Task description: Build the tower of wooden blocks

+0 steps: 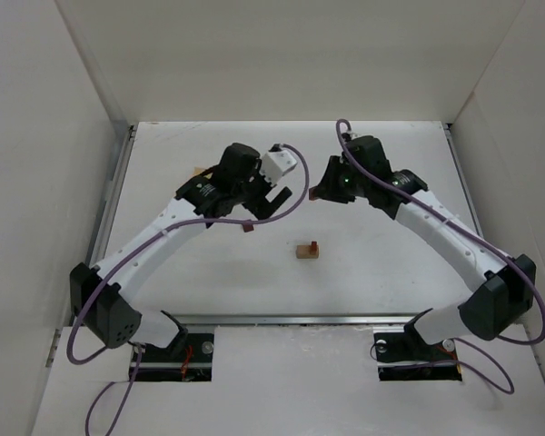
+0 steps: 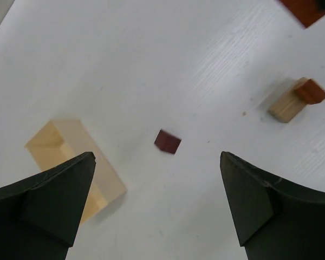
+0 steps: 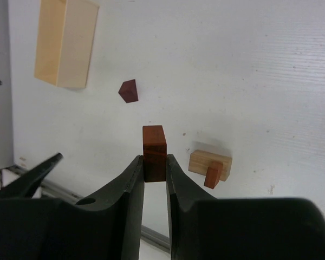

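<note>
While the left gripper (image 2: pixel 157 162) hangs jaws apart over the dark cube (image 2: pixel 167 141), the right gripper (image 3: pixel 154 161) has jaws clamped on a reddish block (image 3: pixel 154 142) — presumably tower-bound.

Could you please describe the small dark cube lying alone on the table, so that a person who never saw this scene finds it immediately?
On the white table, look between the large pale wooden tray and the tan oblong that carries an orange-red cube. The dark brown cube lies there alone, touching nothing. It is the darkest block, and the only one neither stacked nor held.
</note>
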### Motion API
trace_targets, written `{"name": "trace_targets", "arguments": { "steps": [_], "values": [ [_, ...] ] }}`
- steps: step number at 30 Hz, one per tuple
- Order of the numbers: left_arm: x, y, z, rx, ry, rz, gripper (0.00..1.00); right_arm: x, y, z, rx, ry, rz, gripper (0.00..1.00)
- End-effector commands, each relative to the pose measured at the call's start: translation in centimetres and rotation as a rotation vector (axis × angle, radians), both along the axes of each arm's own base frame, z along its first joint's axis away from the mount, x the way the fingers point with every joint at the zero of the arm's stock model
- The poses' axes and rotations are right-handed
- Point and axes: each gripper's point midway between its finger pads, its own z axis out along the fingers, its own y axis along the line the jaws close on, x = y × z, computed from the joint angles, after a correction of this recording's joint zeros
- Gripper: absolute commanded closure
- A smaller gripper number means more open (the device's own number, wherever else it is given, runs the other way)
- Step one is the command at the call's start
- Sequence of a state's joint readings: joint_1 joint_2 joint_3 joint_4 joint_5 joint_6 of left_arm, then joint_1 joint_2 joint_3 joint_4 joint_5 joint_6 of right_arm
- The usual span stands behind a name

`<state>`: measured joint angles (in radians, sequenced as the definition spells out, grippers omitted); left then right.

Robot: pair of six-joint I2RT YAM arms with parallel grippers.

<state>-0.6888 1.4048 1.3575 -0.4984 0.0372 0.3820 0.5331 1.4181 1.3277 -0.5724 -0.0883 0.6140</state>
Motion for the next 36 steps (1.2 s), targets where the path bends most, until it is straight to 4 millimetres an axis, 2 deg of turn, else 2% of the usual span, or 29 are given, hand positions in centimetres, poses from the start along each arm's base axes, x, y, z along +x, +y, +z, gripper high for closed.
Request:
{"name": "trace_targets", "arguments": {
  "steps": [1, 2, 3, 4, 6, 7, 8, 11, 13, 15, 16, 19, 21, 25, 28, 31, 33, 36],
  "values": [
    [0.3, 3.9, -0.7, -0.009, -0.008, 0.206, 0.01, 0.4, -0.3, 0.5, -0.15, -0.04, -0.092, 1.0],
    [0.3, 4.9, -1.1, -0.001, -0.006, 0.247, 0.01, 0.0, -0.2, -0.8, -0.202, 0.001, -0.096, 1.0],
    [0.4, 5.8, -1.8, 0.011, -0.003, 0.317, 0.01, 0.0, -0.4, -1.0, -0.235, 0.001, -0.137, 1.0],
    [0.1, 6.5, -3.3, 0.035, 0.02, 0.352, 0.01, -0.8, 0.6, -1.3, -0.257, 0.006, -0.123, 1.0],
    [0.4, 8.0, -4.3, 0.052, 0.017, 0.445, 0.01, -1.7, 0.9, -2.4, -0.308, 0.041, -0.142, 1.0],
    [0.3, 8.2, -4.4, 0.026, 0.019, 0.489, 0.01, -1.8, 0.8, -2.1, -0.324, 0.029, -0.163, 1.0],
    [0.2, 9.0, -5.5, 0.038, 0.029, 0.526, 0.01, -2.4, 1.3, -2.7, -0.339, 0.04, -0.153, 1.0],
    [0.0, 10.1, -5.2, -0.003, -0.004, 0.576, 0.01, -4.0, 2.0, -4.4, -0.345, 0.088, -0.12, 1.0],
    [0.2, 11.2, -4.1, -0.02, -0.05, 0.617, 0.01, -4.8, 3.0, -4.8, -0.328, 0.098, -0.102, 1.0],
    [0.2, 11.4, -3.7, -0.023, -0.062, 0.625, 0.01, -5.6, 4.1, -5.7, -0.344, 0.108, -0.084, 1.0],
    [0.2, 11.7, -3.3, -0.029, -0.076, 0.633, 0.01, -6.2, 4.1, -6.9, -0.379, 0.142, -0.08, 1.0],
    [0.0, 11.9, -2.5, -0.044, -0.095, 0.641, 0.01, -7.0, 4.2, -8.3, -0.416, 0.171, -0.1, 1.0],
    [-0.1, 12.3, -2.6, -0.033, -0.103, 0.643, 0.01, -7.1, 4.5, -8.5, -0.416, 0.174, -0.115, 1.0],
    [-0.2, 12.1, -2.5, -0.029, -0.108, 0.639, 0.01, -7.3, 3.7, -9.5, -0.446, 0.181, -0.135, 1.0],
    [-0.3, 11.9, -2.5, -0.025, -0.113, 0.637, 0.01, -7.1, 3.8, -9.5, -0.439, 0.176, -0.135, 1.0],
    [-0.3, 12.1, -2.4, -0.022, -0.118, 0.644, 0.01, -7.3, 3.9, -10.9, -0.467, 0.193, -0.107, 1.0],
    [-0.3, 12.1, -2.4, -0.022, -0.118, 0.644, 0.01, -7.2, 4.5, -11.1, -0.446, 0.188, -0.092, 1.0],
    [-0.1, 12.0, -2.3, -0.022, -0.118, 0.644, 0.01, -7.4, 4.3, -11.8, -0.452, 0.192, -0.091, 1.0]
  ]
}}
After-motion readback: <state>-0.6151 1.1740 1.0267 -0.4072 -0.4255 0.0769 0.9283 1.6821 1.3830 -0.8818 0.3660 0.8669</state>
